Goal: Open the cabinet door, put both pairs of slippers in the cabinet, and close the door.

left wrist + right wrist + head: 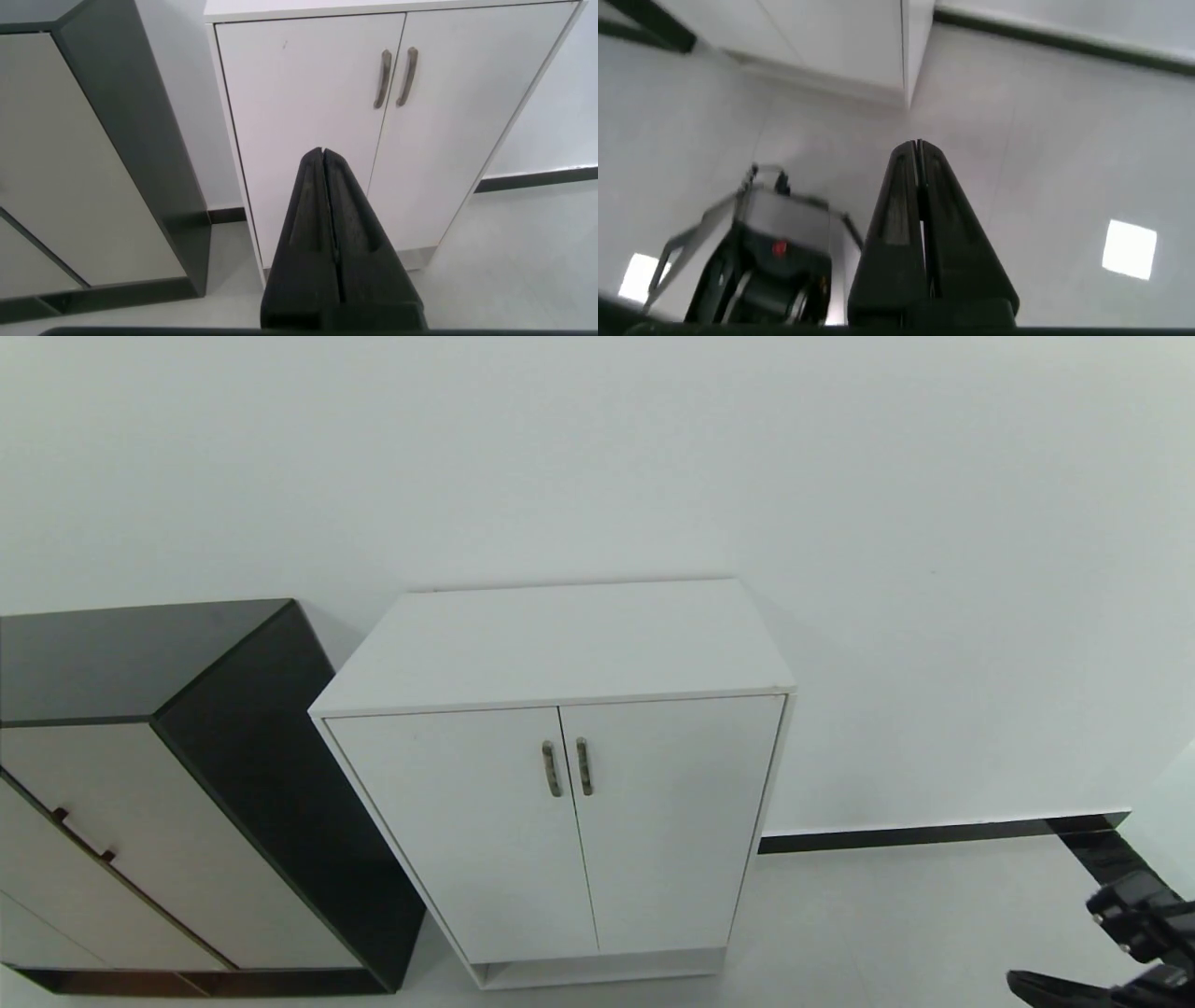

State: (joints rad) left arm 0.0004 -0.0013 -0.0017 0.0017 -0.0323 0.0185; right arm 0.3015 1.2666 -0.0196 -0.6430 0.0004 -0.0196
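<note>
Head view: dark cabinet [233,784] with pale fronts stands far left, just beside the white cabinet [560,644]; both back onto the wall [597,457]. White cabinet stands mid-frame on the floor [887,924]. Its left door [467,831] and right door [672,821] are both shut. Two upright handles [552,768] sit side by side at the centre seam. Black baseboard [934,835] runs along the wall right of the white cabinet. Right arm [1144,915] is at the lower right corner, well apart from the cabinet.

Left wrist view: left gripper [323,154] is pressed together, holding nothing, pointed at the lower part of the left door, apart from it.

Right wrist view: right gripper [918,147] is pressed together, empty, above the floor, pointed toward the white cabinet's bottom corner.
</note>
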